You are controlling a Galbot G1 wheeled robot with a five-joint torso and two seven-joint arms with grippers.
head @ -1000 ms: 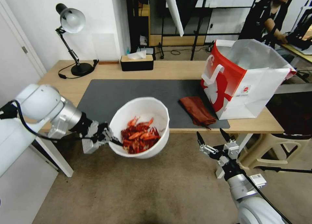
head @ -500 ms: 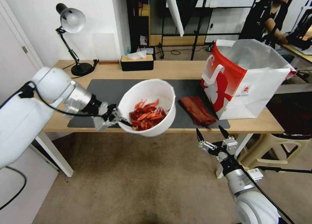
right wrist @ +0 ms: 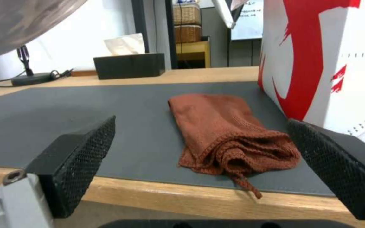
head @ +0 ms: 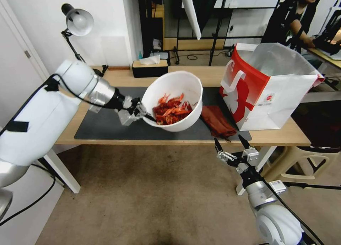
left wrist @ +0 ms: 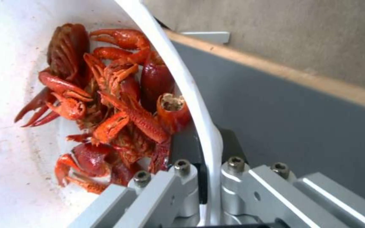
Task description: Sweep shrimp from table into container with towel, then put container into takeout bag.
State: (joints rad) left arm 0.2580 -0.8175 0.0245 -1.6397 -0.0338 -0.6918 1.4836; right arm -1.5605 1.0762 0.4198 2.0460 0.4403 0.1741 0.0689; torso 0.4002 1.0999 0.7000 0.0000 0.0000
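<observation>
The table (head: 199,76), a long light wooden top, is carrying a dark grey mat (head: 106,126), and at its right end the takeout bag (head: 270,86) is standing upright and open, red and white with a white handle and a red figure print. The container (head: 177,86), a round white bowl with faint red stains inside, is hanging tilted in the air above the mat, just left of the bag and not touching it. The left gripper (head: 144,114) is clenching on the bowl's rim; in the left wrist view the white rim (left wrist: 210,148) is passing between the two metal fingers, one inside the bowl and one outside. The towel (head: 216,121), dark rust-red and crumpled, is lying on the mat beside the bag; the bowl is hiding part of it in the head view, while the right wrist view is showing it whole. The right gripper (head: 232,149) is hovering just in front of the table's front edge, a little above the top, with its claw spread wide, holding nothing. The shrimp (head: 172,109), bright red-orange pieces with claws, are lying piled against the bowl's lower side.
</observation>
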